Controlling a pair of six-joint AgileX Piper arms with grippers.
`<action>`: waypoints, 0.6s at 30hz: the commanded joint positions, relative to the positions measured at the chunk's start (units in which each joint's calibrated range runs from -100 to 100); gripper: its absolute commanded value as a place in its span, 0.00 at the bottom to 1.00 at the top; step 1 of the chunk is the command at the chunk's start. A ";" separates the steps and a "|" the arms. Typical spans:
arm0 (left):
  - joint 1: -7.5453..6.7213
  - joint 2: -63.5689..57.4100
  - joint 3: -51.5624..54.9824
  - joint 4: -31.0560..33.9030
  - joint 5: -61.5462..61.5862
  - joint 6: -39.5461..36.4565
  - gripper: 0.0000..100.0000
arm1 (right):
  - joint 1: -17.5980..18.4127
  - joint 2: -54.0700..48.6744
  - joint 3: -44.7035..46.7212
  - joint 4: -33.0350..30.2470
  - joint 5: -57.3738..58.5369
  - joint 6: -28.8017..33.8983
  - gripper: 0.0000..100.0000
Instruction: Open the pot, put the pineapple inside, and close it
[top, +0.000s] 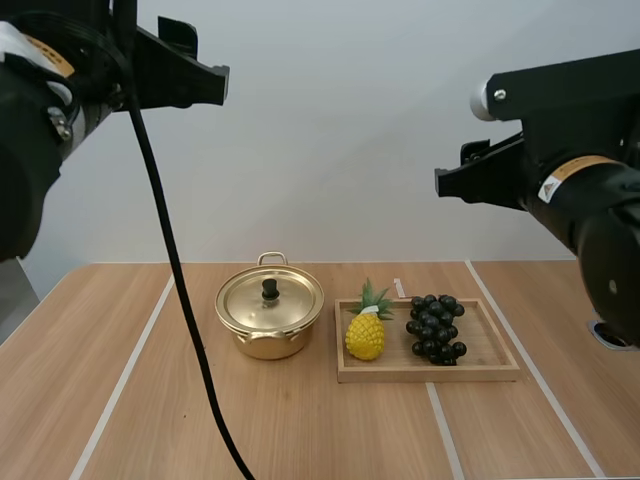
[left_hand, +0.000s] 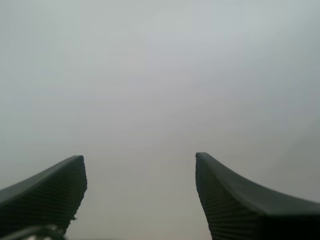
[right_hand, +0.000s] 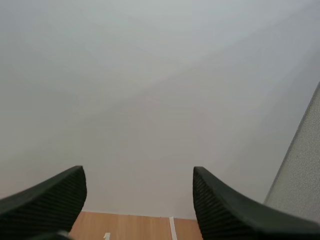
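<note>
Left arm: raised high over the left side of the desk (top: 100, 380), well apart from everything on it, and cut off at the edge of the high view. The left end effector (left_hand: 139, 161) points forward at the plain wall; it is open, its two ribbed fingers (left_hand: 50, 195) standing wide apart.

Right arm: raised likewise at the right side, a little lower than the left, its body also cut off by the frame edge. The right end effector (right_hand: 139, 172) is open as well, fingers spread, aimed at the wall with a strip of the desk's far edge showing beneath it.

Task items: the pineapple (top: 365, 335) stands upright at the left end of a wooden tray (top: 490, 365), leaves up. A bunch of dark grapes (top: 435, 328) lies just beside it on the same tray, apart from it. The gold pot (top: 268, 345) sits on the desk just left of the tray, near but not visibly touching it. Its lid (top: 270, 298) is on, black knob upward.

Limits of view: the lid hides the pot's inside. One loop handle shows at the pot's far side; the near side cannot be made out. The finger roots of both end effectors are cut off in the wrist views
</note>
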 joint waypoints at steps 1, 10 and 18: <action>-0.16 3.59 -3.84 -0.91 3.89 -0.51 1.00 | -0.59 11.04 -8.07 8.86 6.63 -0.17 1.00; 0.10 4.10 -3.84 -0.44 8.39 -0.86 1.00 | -0.59 24.11 -16.20 27.68 10.87 -15.97 1.00; 2.38 4.10 -3.84 -0.91 7.92 -1.77 1.00 | -0.59 28.53 -18.82 37.95 7.78 -28.14 1.00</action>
